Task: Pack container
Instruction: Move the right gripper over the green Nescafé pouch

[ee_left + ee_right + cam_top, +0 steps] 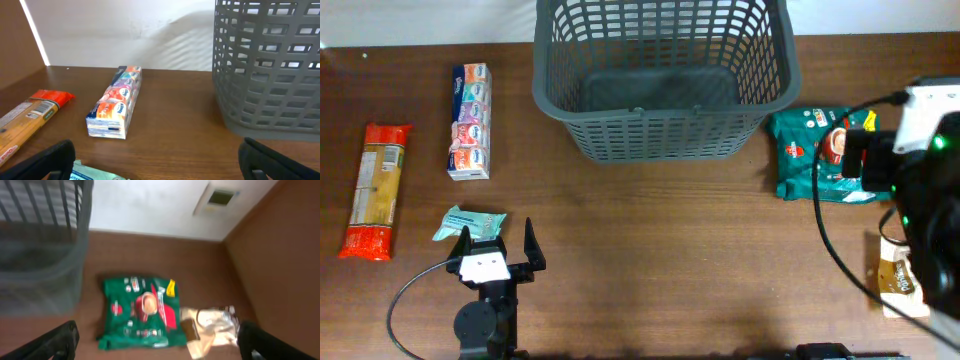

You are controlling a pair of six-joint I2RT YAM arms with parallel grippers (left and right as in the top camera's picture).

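The dark grey lattice basket (665, 80) stands at the back middle of the table and looks empty; it also shows in the left wrist view (270, 65) and the right wrist view (40, 245). My left gripper (497, 243) is open, low over the table, with a pale teal packet (470, 222) just left of its jaws, also seen in the left wrist view (95, 172). My right gripper (157, 342) is open, raised above a green packet (140, 312) and a clear beige packet (210, 327). In the overhead view the arm partly covers the green packet (810, 155).
A long multicoloured box (470, 120) and an orange pasta packet (375, 190) lie at the left, also in the left wrist view: box (116, 102), pasta (30, 120). The beige packet (898, 280) lies near the right edge under the right arm.
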